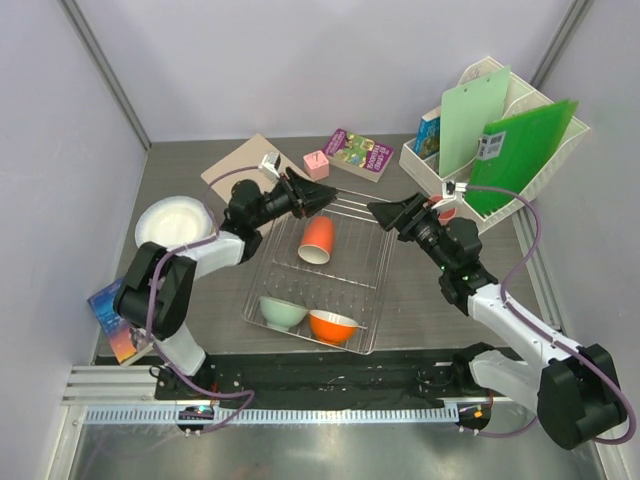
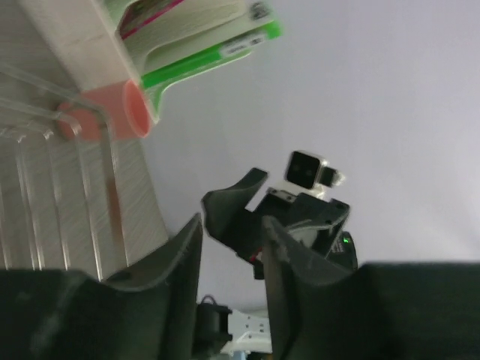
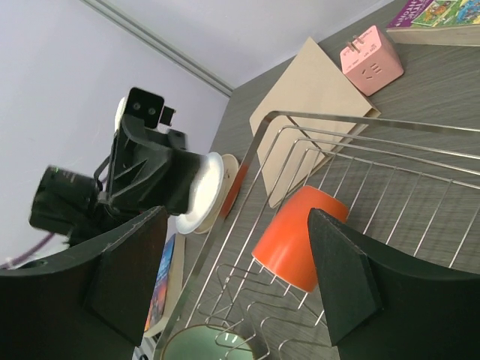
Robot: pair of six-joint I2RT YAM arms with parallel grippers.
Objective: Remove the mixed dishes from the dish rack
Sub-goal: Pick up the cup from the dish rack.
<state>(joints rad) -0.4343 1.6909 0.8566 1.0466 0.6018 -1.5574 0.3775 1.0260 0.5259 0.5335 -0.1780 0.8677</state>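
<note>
Left of the dish rack [image 1: 372, 292] sits a plate stack [image 1: 168, 222], its count unclear. Over the rack's far-left corner the left gripper [image 1: 322, 198] holds its jaws slightly parted, empty; inside lie an orange cup [image 1: 317, 240], mint-green bowl [image 1: 283, 312] and orange bowl [image 1: 333, 325]. Over its far-right corner the right gripper [image 1: 383, 213] gapes empty, its arm mostly hiding a pink cup [image 2: 124, 105] from above.

The grey wood-grain table [image 1: 420, 290] carries the wire dish rack [image 1: 350, 262] at its middle, with a stack of white plates [image 1: 172, 222] to the left and a colourful book [image 1: 110, 315] at the left edge. Along the far side lie a beige board [image 1: 240, 165], a pink cube [image 1: 316, 164] and a purple booklet [image 1: 360, 154]. At the far right stands a white file organiser [image 1: 425, 170], with a pink cup [image 2: 112, 114] just beside it.
</note>
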